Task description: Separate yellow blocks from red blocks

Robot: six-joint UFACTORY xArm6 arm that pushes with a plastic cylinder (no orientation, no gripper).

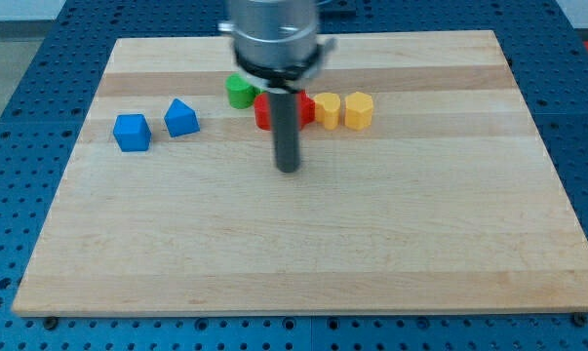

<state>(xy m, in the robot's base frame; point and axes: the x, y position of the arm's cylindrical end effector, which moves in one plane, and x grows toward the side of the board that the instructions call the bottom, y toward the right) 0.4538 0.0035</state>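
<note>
Two yellow blocks sit side by side near the view's top centre: a yellow block (328, 110) and a yellow hexagonal block (359, 110) to its right. Red blocks (264, 110) lie just left of them, partly hidden behind my rod; a red part (305, 105) shows right of the rod and touches the left yellow block. My tip (289, 168) rests on the board just below the red blocks, below and left of the yellow ones.
A green block (240, 91) touches the red blocks at their upper left. Two blue blocks (132, 132) (181, 118) lie at the view's left. The wooden board (303, 253) sits on a blue perforated table.
</note>
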